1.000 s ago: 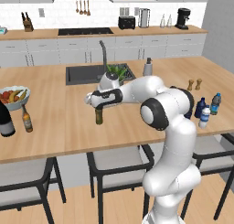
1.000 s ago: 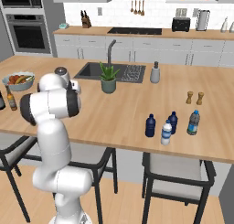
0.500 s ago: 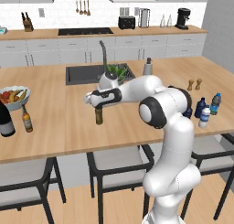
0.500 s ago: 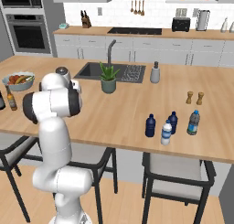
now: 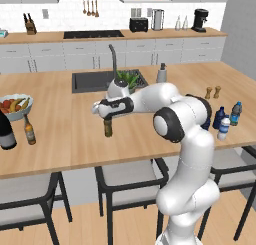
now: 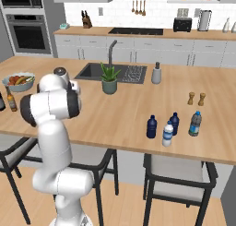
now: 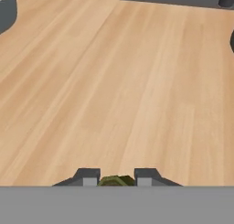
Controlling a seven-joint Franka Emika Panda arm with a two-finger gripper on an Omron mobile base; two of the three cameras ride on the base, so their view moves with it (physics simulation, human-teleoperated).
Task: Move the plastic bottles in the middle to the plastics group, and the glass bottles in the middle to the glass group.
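Left base view: the gripper (image 5: 107, 117) is clamped on the neck of the olive-green beer bottle (image 5: 108, 128), upright on the wooden island (image 5: 60, 139) in front of the sink (image 5: 90, 81).

Right base view: four small plastic bottles (image 6: 168, 130) stand together on the island's right side.

Hand view: an olive-green top sits pinched between the fingertips (image 7: 87, 177).

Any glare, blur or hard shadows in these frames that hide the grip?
Left base view: flat even light, soft rendering, gripper shut on the olive-green bottle. Right base view: the arm's own body blocks the grip. Hand view: no glare; the bottle's top sits between the fingertips.
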